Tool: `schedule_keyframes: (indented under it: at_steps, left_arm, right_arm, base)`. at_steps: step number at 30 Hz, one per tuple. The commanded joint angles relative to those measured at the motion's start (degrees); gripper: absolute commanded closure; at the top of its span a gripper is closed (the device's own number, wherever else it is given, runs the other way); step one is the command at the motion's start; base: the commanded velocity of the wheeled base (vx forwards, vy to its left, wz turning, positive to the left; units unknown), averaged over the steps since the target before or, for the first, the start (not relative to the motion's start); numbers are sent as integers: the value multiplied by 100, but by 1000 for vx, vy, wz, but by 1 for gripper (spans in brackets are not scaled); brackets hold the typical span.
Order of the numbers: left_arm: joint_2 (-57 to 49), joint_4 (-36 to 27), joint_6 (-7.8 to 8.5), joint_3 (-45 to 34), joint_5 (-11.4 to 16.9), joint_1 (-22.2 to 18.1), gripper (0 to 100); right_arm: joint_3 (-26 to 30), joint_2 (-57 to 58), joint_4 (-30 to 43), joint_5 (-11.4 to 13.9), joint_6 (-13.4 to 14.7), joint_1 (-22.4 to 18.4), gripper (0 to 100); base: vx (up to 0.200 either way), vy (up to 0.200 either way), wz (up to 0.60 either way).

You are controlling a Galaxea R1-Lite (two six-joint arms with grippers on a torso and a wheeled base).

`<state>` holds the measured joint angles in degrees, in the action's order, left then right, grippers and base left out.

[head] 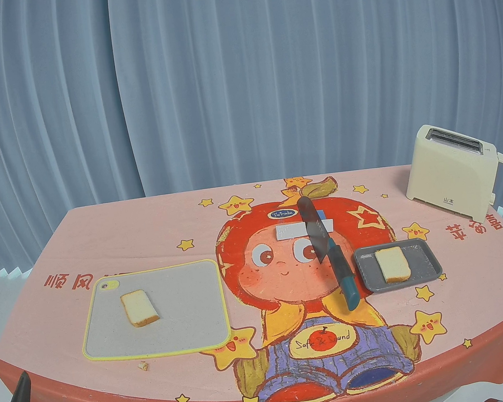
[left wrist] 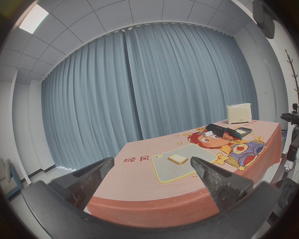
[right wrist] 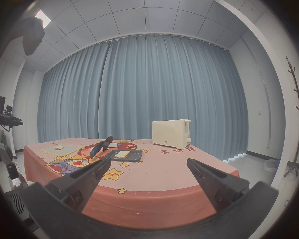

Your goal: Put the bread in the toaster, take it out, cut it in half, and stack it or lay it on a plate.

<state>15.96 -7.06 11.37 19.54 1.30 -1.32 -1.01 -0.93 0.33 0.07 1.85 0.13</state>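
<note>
On the cutting board [head: 180,314], your bread [head: 139,308] looks soft and light; pinch its crusty edges gently with the spread left end effector [left wrist: 151,160].

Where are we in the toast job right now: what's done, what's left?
Looks done: bread is in two halves, the tray half on the grey tray, the board half on the cutting board; knife rests between them. In hand: nothing; left gripper and right gripper are open, short of the table. Left: move the board half onto the tray.
</note>
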Motion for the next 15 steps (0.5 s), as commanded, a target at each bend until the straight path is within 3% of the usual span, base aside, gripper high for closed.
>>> schedule_keyframes:
  at_steps: [1,7,8,9,15]
  left_arm:
    - [681,3,40,252,89,44,0]
    - [1111,29,269,349,195,44,0]
    - [1261,55,427,384,414,70,0]
    - [1305,47,471,428,502,70,0]
    - [1753,38,497,823,581,70,0]
  right_arm:
    - [84,93,2,1,-1,4,0]
    - [84,93,2,1,-1,4,0]
    - [92,93,2,1,-1,-5,0]
    - [84,93,2,1,-1,4,0]
    - [84,93,2,1,-1,-5,0]
  base:
    - [0,0,0]
    - [0,0,0]
    - [0,0,0]
    - [0,0,0]
    - [0,0,0]
